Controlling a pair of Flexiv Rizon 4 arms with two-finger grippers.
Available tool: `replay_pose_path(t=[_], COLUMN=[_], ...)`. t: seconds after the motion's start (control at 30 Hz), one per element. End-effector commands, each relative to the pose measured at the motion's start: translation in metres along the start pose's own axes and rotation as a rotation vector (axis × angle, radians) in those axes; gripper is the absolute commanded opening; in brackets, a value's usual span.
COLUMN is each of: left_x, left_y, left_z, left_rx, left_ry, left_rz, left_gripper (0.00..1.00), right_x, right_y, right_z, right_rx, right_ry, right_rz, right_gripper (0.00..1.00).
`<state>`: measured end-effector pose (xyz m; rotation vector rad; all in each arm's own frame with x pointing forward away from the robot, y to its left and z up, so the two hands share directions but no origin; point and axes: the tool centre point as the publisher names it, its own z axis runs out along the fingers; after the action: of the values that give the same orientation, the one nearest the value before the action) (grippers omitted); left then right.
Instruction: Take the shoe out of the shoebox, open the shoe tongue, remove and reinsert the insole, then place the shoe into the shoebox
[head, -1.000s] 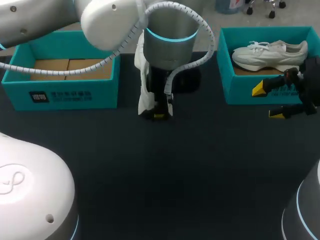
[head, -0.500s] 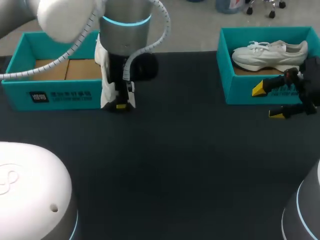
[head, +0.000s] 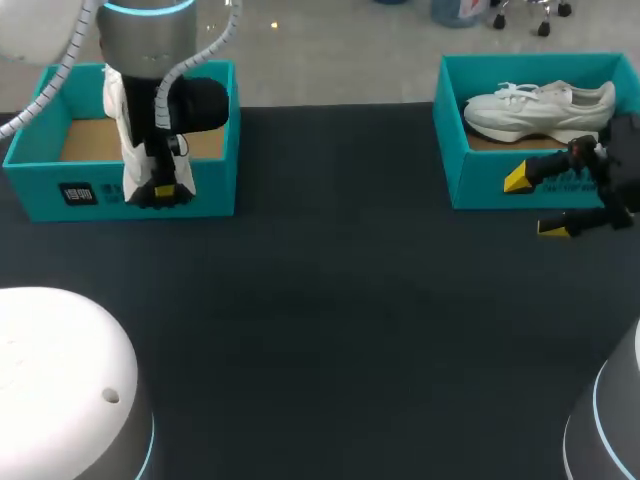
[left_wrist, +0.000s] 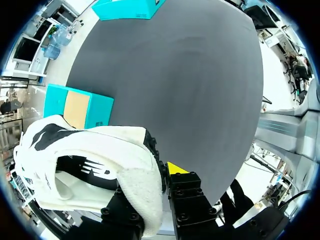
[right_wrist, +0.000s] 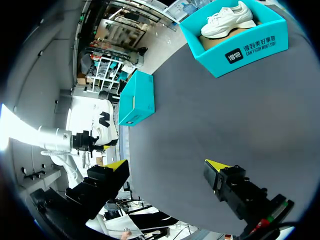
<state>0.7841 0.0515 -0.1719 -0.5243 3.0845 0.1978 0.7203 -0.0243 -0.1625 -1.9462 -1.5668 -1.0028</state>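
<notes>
Hanging shoe (head: 122, 140) sits in left end effector (head: 160, 192) (clamped).

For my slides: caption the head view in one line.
Left gripper holds a white shoe at the left shoebox; right gripper hangs open before the right shoebox, which holds another shoe.

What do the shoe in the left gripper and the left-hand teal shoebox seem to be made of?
The shoe looks like white textile with black panels and a fuzzy, terry-like collar lining. The shoebox looks like matte teal cardboard: thin straight walls, plain brown floor.
</notes>
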Motion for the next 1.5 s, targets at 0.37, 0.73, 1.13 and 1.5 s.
replay_pose_path(t=[0.37,0.73,1.13,1.5], left_x=[-0.046,-0.091,-0.149,-0.211], left_y=[0.078,0.109,0.133,0.152], left_z=[0.014,0.024,0.03,0.035], left_rx=[0.073,0.061,0.03,-0.021], left_ry=[0.043,0.072,0.093,0.137], left_rz=[-0.106,-0.119,-0.083,-0.118], left_gripper=[0.0,0.0,0.0,0.0], right_x=[0.0,0.0,0.0,0.0], right_y=[-0.001,-0.001,-0.001,-0.001], right_z=[0.0,0.0,0.0,0.0], right_rx=[-0.002,-0.002,-0.002,-0.002], right_ry=[-0.003,-0.003,-0.003,-0.003], right_rz=[0.001,0.001,0.001,0.001], right_gripper=[1.0,1.0,1.0,1.0])
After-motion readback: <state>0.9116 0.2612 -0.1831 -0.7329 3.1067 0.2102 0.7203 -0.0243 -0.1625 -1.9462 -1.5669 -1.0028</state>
